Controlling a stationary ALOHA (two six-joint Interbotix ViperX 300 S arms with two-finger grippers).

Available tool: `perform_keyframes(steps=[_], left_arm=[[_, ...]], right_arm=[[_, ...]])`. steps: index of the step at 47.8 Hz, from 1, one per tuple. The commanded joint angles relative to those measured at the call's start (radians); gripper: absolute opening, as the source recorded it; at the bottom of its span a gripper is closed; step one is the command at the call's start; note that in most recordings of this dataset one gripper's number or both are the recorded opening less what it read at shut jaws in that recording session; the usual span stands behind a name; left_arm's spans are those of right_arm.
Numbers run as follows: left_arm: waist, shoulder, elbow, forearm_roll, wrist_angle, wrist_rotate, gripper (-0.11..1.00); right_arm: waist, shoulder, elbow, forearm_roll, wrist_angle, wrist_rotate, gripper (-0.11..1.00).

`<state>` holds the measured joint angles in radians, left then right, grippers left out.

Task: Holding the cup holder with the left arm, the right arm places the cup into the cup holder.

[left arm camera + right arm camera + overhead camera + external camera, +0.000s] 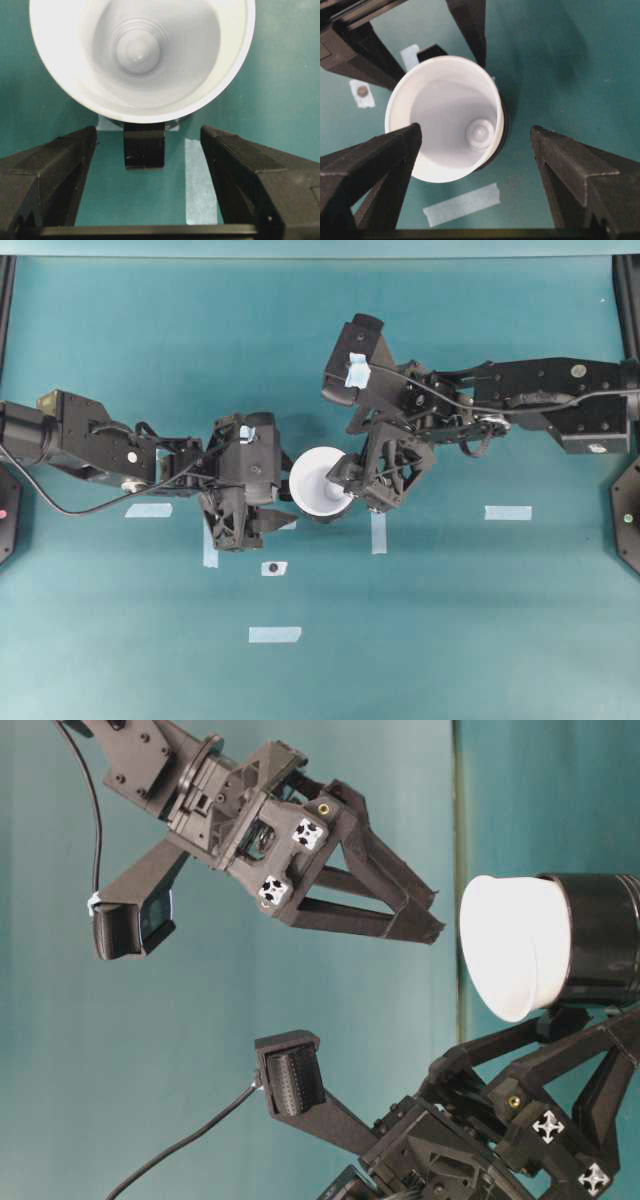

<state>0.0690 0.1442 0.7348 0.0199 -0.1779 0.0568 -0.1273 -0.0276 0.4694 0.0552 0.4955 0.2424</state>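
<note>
A: Item one, the cup (318, 480)?
B: White, conical, seated inside the cup holder (600, 940), rim standing proud; both on the teal table (450, 640), centre, between the arms.
A: Holder handle?
B: Stubby black tab (144, 146), pointing toward the left gripper (150, 165).
A: Left gripper?
B: Jaws spread wide, straddling the handle, touching nothing.
A: Right gripper (475, 145)?
B: Jaws spread, above the cup, one finger over its rim; contact cannot be told.
A: Sundries?
B: Pale tape strips (508, 512) on the table
</note>
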Motion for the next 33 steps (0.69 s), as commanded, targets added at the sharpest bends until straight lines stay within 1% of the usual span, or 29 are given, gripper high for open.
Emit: perform_keyframes(steps=[1, 27, 33], left_arm=[[-0.002, -0.037, -0.015, 0.003, -0.003, -0.002, 0.86], [-0.002, -0.041, -0.015, 0.003, 0.002, -0.002, 0.86], [-0.002, -0.06, -0.011, 0.003, 0.011, -0.003, 0.86]], right_arm=[[-0.002, -0.057, -0.011, 0.0, -0.005, 0.006, 0.93], [0.0, -0.061, -0.014, 0.0, -0.005, 0.008, 0.93], [0.0, -0.071, -0.015, 0.0, 0.0, 0.008, 0.93]])
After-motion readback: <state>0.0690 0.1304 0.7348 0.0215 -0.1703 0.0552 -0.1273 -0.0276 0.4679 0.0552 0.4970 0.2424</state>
